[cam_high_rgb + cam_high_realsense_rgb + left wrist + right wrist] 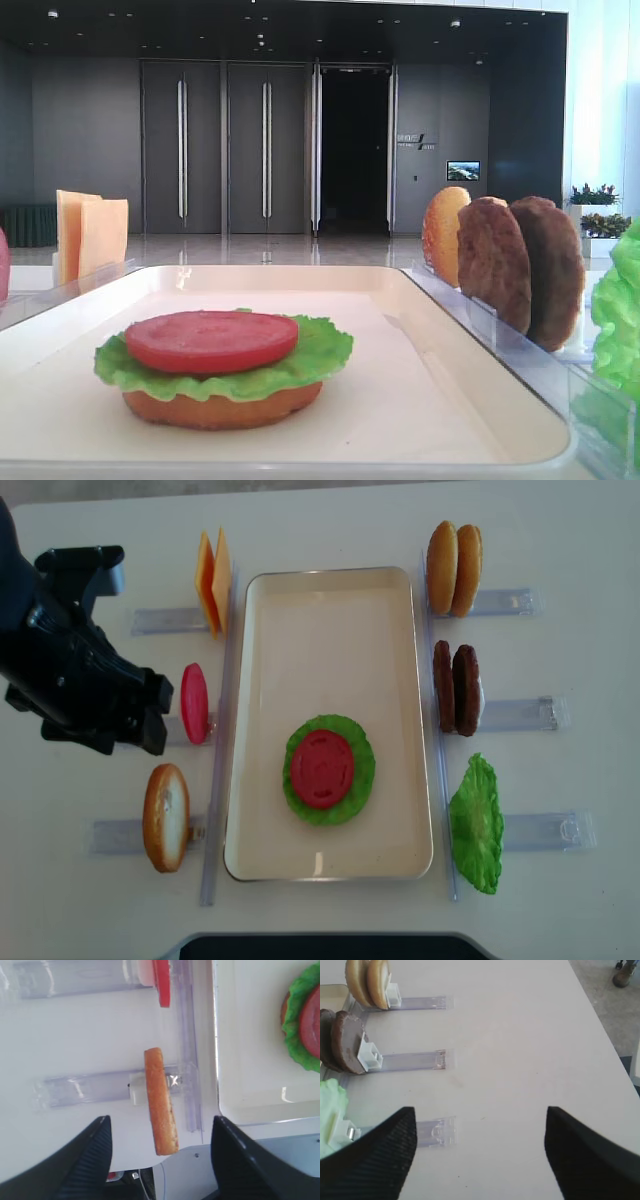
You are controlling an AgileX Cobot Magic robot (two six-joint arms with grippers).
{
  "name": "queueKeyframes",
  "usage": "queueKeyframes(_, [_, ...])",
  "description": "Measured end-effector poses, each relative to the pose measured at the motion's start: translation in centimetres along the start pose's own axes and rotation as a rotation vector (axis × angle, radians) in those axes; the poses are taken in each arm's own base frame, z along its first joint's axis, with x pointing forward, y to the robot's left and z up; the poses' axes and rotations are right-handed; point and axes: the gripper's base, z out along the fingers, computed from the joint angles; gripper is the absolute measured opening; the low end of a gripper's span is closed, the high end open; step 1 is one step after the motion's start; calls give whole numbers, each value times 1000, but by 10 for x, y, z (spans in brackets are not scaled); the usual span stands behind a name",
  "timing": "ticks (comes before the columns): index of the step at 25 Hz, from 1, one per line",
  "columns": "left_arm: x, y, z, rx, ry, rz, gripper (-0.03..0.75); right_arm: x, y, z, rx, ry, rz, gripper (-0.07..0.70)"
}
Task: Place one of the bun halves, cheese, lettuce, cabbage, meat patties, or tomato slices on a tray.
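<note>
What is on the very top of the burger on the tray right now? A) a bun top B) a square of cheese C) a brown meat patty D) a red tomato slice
D: a red tomato slice lies on the lettuce in the tray, with nothing above it.

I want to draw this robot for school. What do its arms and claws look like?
The left arm is black all over, chunky and blocky, with angular parts near the wrist. The left gripper has two broad black fingers with a fine ribbed, woven-looking texture. The right gripper looks the same: two wide black fingers with that criss-cross pattern. No cables, stickers or markings show.
</note>
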Motion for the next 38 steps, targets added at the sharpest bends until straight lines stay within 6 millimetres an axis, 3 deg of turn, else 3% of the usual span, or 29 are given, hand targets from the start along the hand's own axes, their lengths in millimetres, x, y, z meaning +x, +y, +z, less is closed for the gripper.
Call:
queueKeyframes(5, [-3,5,-4,-56,-26,-22,481,0,0,0,0,0,0,534])
queueKeyframes(11, [-6,10,-7,-116,-55,-26,558,0,0,0,0,0,0,534])
queueKeyframes(20, [-9,19,-9,-181,-80,-35,563,0,0,0,0,0,0,534])
queueKeyframes(32, [-10,87,-9,-188,-32,-183,563,0,0,0,0,0,0,534])
queueKeyframes(38, [-9,95,-10,-172,-22,-166,563,0,0,0,0,0,0,534])
